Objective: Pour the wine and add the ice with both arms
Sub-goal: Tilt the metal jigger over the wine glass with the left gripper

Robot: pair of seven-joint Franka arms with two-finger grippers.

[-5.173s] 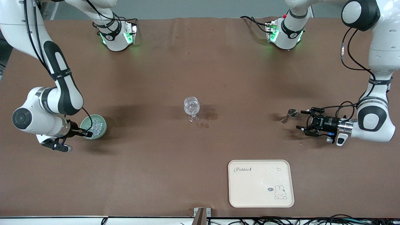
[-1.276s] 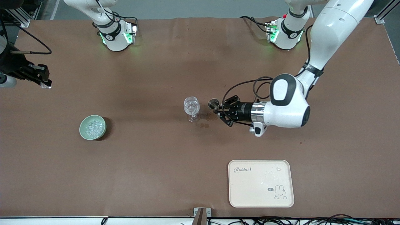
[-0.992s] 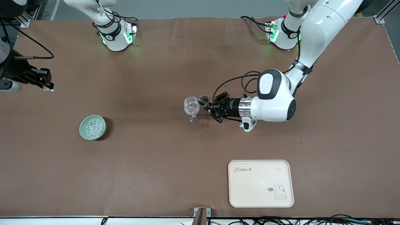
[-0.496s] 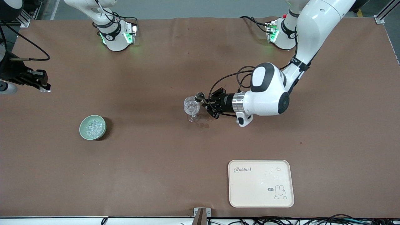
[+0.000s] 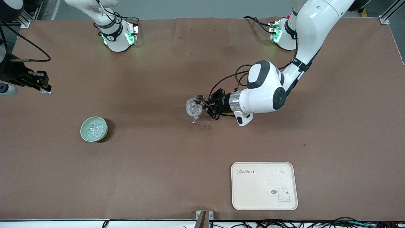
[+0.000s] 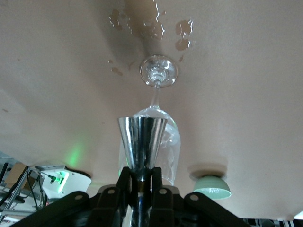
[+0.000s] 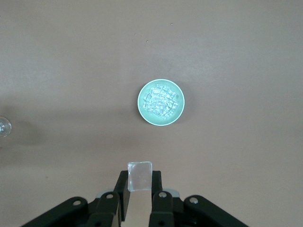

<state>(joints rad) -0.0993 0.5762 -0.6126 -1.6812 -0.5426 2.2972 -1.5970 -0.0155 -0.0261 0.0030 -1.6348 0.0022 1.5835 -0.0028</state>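
The left gripper (image 5: 205,105) clamps a silver metal jigger (image 6: 141,142) against the clear stemmed glass (image 5: 194,109), while the right gripper (image 7: 140,182), above the table's nine-o'clock edge, pinches a clear ice cube (image 7: 139,176).

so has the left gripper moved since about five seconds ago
Yes. The left gripper, shut on a metal jigger, has crossed from the left arm's end of the table to the glass at mid-table; the tray stayed put.

Left claw (image 5: 205,104) crowding stemmed glass (image 5: 194,109)
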